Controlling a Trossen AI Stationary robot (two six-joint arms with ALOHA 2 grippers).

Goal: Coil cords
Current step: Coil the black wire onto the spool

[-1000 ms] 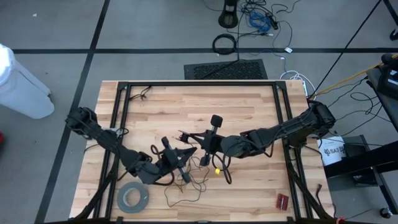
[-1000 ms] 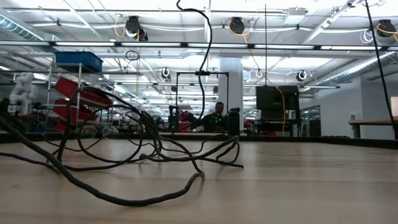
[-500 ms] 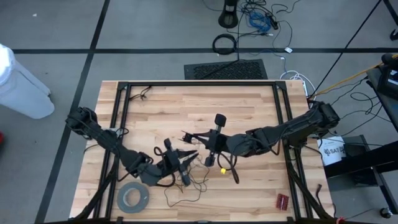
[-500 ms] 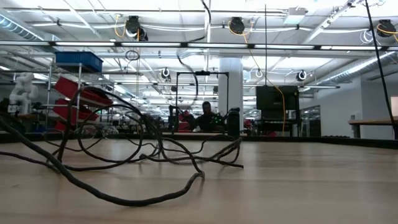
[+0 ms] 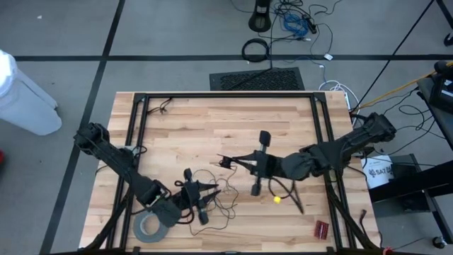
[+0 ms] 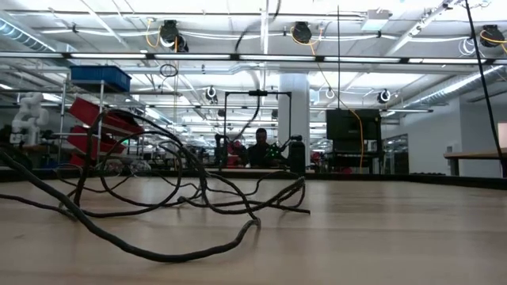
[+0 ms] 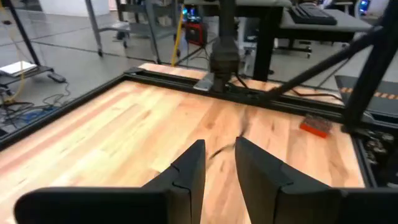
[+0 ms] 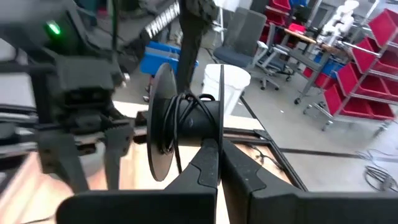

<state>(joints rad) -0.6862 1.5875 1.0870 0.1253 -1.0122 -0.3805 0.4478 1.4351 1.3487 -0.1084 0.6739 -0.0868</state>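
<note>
The cord is a very thin dark wire lying in loose loops on the wooden table, near the front; the low view shows the loops close up. Its end is wound on a small black spool with two round flanges. My right gripper is at mid-table and is shut on this spool. My left gripper is to the left of it and nearer the front, high over the loops. It is open with a narrow gap. A thin strand shows past its tips. I cannot tell whether it touches the wire. My right gripper pinches the edge of one thin flange of the spool between its two fingertips. The spool stands out beyond the tips, clear of the table, with its axle across the fingers. A few turns of wire sit on the hub.
A wide grey tape roll lies at the front left, close to my left arm. A small red object lies at the front right. Black frame rails run along the table's left, right and far sides. Bare wood lies toward the far edge.
My right gripper has moved toward the table's right edge with the spool. My left gripper has drawn back toward the near edge. The distance between the two grippers has grown.
</note>
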